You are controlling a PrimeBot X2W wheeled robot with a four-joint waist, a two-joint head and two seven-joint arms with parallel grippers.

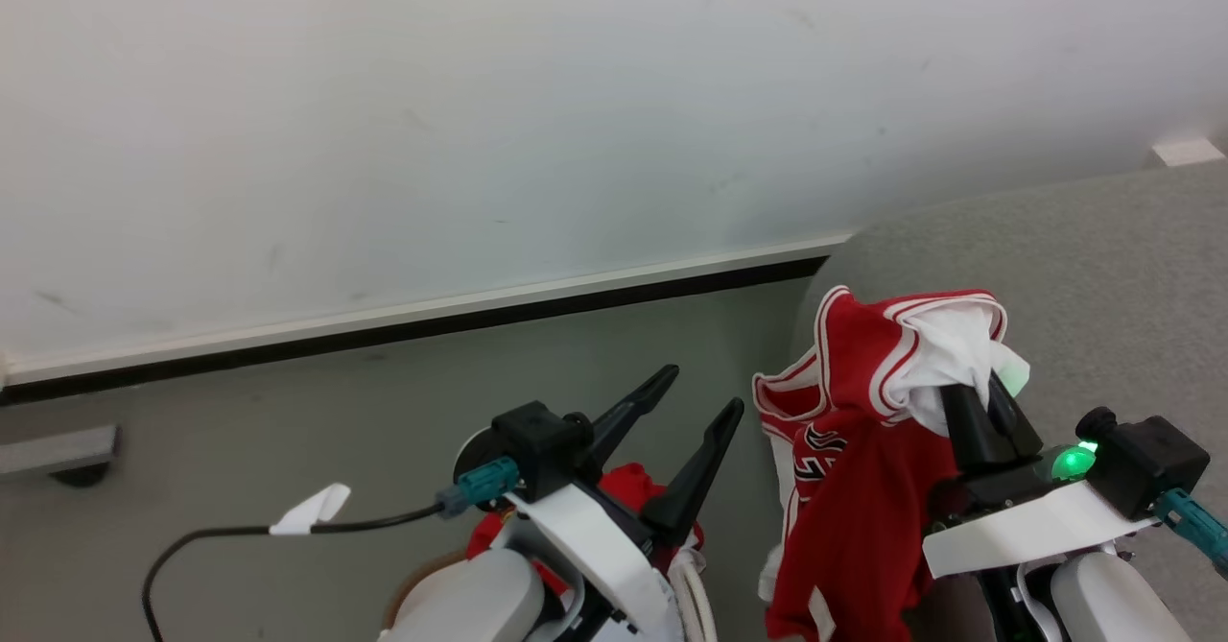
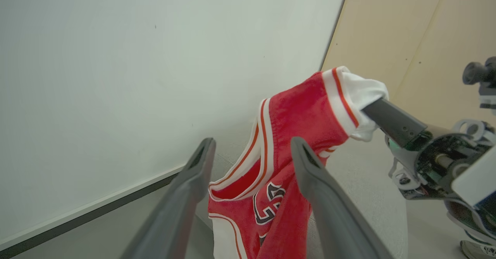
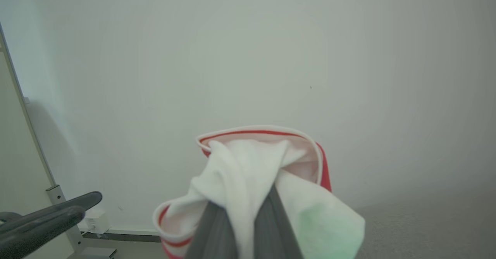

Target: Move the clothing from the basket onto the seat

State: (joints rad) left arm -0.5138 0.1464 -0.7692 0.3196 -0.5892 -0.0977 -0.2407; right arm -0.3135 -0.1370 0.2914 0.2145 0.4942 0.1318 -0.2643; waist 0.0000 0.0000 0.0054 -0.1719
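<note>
left gripper (image 1: pixel 704 388): two long dark tapered fingers
wrist bracket (image 1: pixel 585 527): white curved plate
camera block (image 1: pixel 537 440): black, boxy
connector (image 1: pixel 489 481): teal plug
cable (image 1: pixel 240 532): black, white tag
right wrist light (image 1: pixel 1070 462): green
forearm (image 1: pixel 470 604): pale grey, rounded

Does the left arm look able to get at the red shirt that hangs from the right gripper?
Probably yes. The left gripper stands open close beside the shirt, which hangs free from the shut right gripper, and nothing lies between them.

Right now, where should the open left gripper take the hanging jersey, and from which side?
Probably the striped edge, from the robot's left: the jersey hangs from the shut right gripper, and that edge droops free, facing the open left gripper.
</note>
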